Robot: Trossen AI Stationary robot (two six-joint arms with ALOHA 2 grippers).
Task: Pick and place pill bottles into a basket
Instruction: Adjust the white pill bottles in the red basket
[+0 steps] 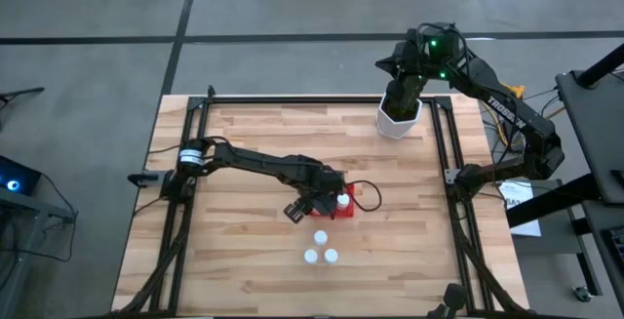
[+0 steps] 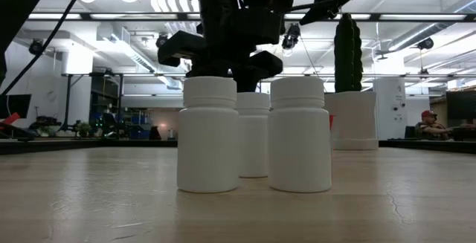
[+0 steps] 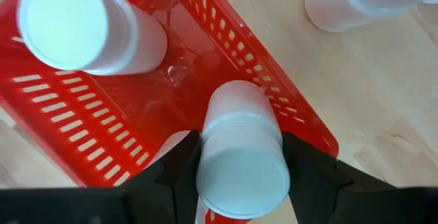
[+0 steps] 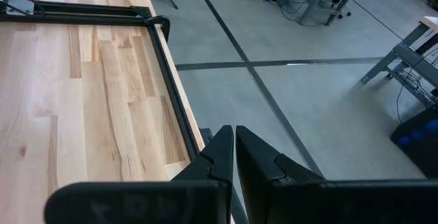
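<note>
A small red slotted basket point(image 1: 353, 202) stands mid-table; in the left wrist view its wall point(image 3: 102, 114) shows. One white pill bottle point(image 3: 82, 29) stands upright inside it. My left gripper point(image 1: 322, 200) is over the basket, shut on a second white bottle point(image 3: 243, 155). Three more white bottles point(image 1: 320, 237) point(image 1: 311, 256) point(image 1: 331, 256) stand on the table nearer the front edge; the low view shows them close up point(image 2: 209, 135) point(image 2: 300, 134). My right gripper point(image 4: 234, 152) is shut and empty, high above the far right corner. My left gripper pinches the bottle between its two fingers point(image 3: 179, 166), at the cap and upper body point(image 3: 239, 138). The fingers come from above, pointing down, one on each side. The bottle stands roughly upright, cap up, its lower end point(image 3: 236, 97) inside the basket by one wall. Whether it rests on the basket floor, I cannot tell.
A white pot with a tall green cactus point(image 1: 400, 114) stands at the far right of the table, under my right arm; it also shows in the low view point(image 2: 351, 117). Black frame rails point(image 1: 458, 192) run along the table's sides. Bare wood lies to the left and front.
</note>
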